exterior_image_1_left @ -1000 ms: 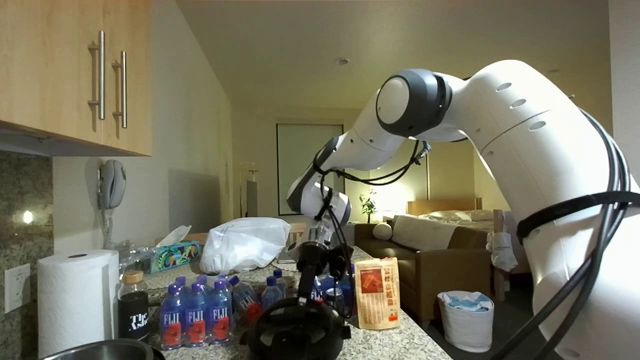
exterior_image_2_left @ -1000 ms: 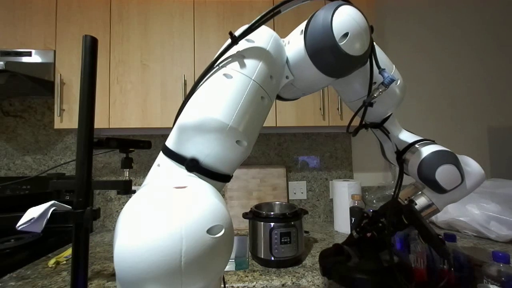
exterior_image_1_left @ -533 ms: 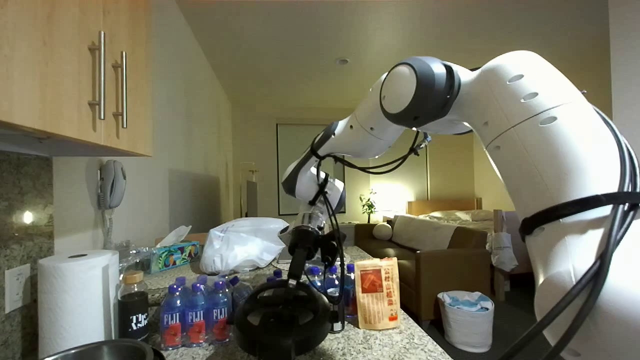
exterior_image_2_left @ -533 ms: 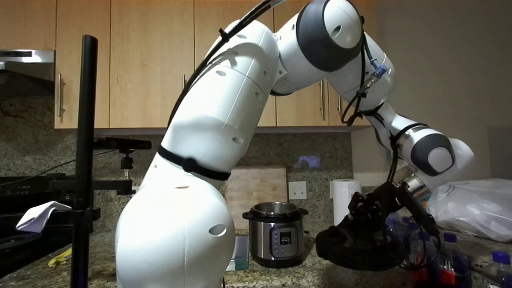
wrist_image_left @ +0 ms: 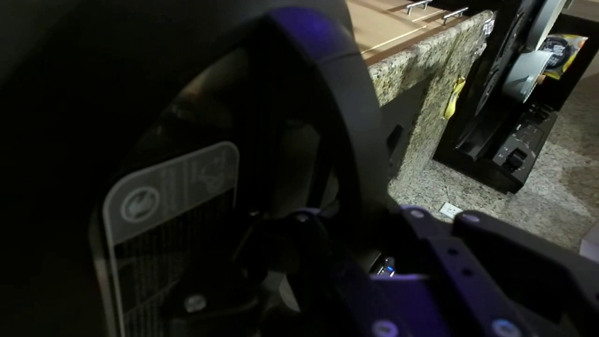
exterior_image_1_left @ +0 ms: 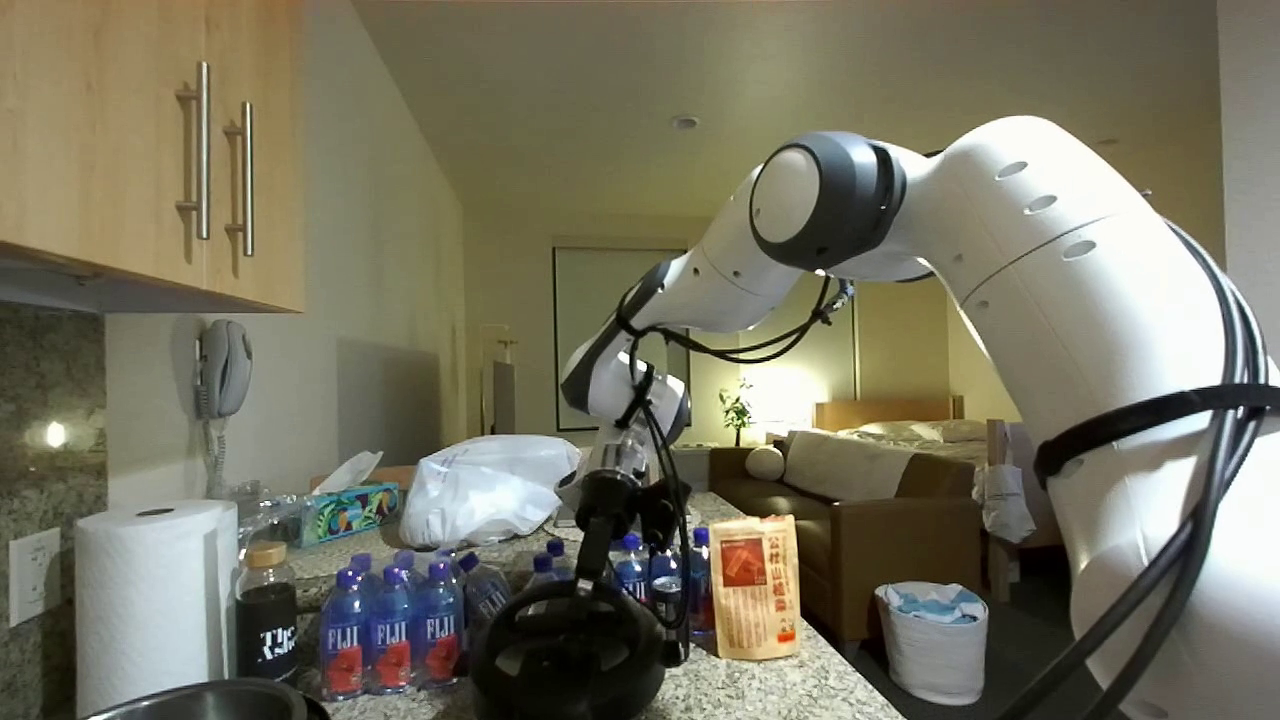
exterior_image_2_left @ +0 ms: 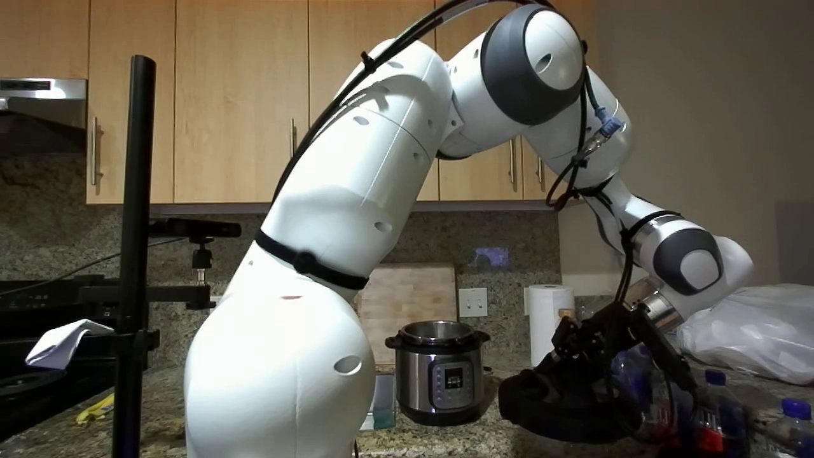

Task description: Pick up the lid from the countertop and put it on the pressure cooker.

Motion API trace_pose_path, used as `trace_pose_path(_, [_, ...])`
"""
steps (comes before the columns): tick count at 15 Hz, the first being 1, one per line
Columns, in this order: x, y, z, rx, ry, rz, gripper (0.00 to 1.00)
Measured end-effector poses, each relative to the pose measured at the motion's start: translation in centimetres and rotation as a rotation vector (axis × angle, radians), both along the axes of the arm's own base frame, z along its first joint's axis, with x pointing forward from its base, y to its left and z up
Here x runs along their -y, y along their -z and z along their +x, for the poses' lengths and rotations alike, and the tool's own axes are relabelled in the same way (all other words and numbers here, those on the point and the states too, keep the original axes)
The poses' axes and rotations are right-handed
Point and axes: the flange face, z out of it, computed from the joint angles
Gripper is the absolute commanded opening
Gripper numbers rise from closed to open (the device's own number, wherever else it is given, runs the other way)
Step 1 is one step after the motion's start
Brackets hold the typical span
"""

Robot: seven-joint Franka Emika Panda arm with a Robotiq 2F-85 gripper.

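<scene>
The black round lid (exterior_image_1_left: 572, 655) hangs from my gripper (exterior_image_1_left: 590, 580), raised off the countertop. In an exterior view the lid (exterior_image_2_left: 553, 413) is to the right of the pressure cooker (exterior_image_2_left: 443, 375) and apart from it. My gripper (exterior_image_2_left: 588, 356) is shut on the lid's handle area; the fingertips are dark and hard to make out. In the wrist view the lid (wrist_image_left: 365, 121) fills the left side, with a label on its top. The cooker stands upright with its top open; only its metal rim (exterior_image_1_left: 205, 697) shows in an exterior view.
Several water bottles (exterior_image_1_left: 392, 630) stand beside and behind the lid. A paper towel roll (exterior_image_1_left: 157, 605) and a dark bottle (exterior_image_1_left: 266, 615) stand near the cooker. A paper bag (exterior_image_1_left: 755, 590) stands at the counter's edge. A cutting board (exterior_image_2_left: 407, 305) leans behind the cooker.
My gripper and the lid have moved up and slightly toward the cooker, then sunk a little in the last half second. The lid stays held. The cooker has not moved.
</scene>
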Motion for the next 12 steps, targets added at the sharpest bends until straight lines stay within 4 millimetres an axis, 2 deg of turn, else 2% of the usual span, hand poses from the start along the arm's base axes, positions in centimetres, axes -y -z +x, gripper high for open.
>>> trace_pose_path(3, [-1.5,-1.0,1.3,0.03,-0.028,0.007,0.04])
trace_pose_path(6, [-2.4,-4.3,3.1,0.085,-0.036,0.048,0.04])
trace_pose_path(9, [-2.0,-8.0,4.5,0.119,-0.026,0.113,0.04])
trace_pose_path(12, [-2.2,-10.2,6.0,0.113,-0.016,0.17,0.04])
